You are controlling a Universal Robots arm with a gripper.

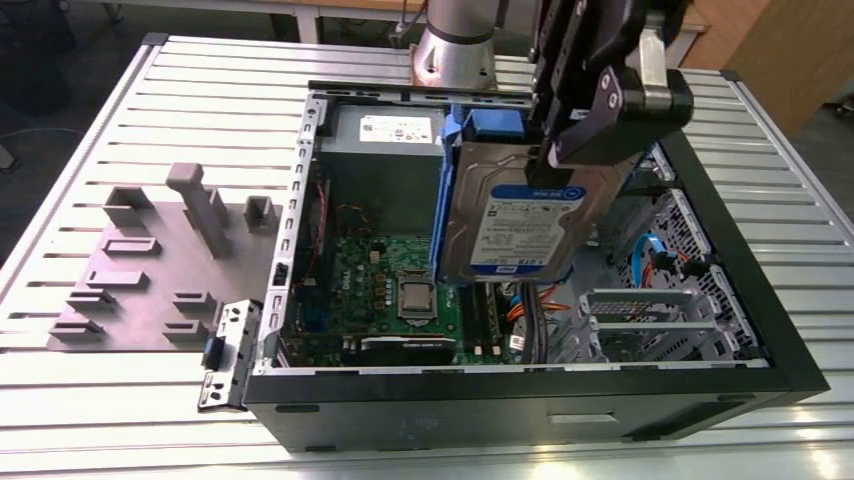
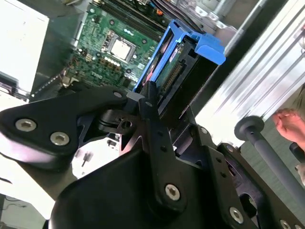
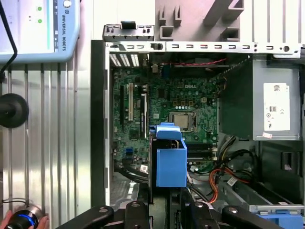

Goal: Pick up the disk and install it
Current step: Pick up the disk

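The fingers (image 2: 153, 119) clamp the disk (image 1: 523, 225) by its top edge, upright over the open computer case (image 1: 534, 385).

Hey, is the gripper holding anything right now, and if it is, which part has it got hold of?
Yes. The gripper holds the disk by its upper end, next to the blue bracket, so it hangs upright over the open computer case.

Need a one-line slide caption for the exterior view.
The gripper holds the disk on end over the open computer case, motherboard exposed below.
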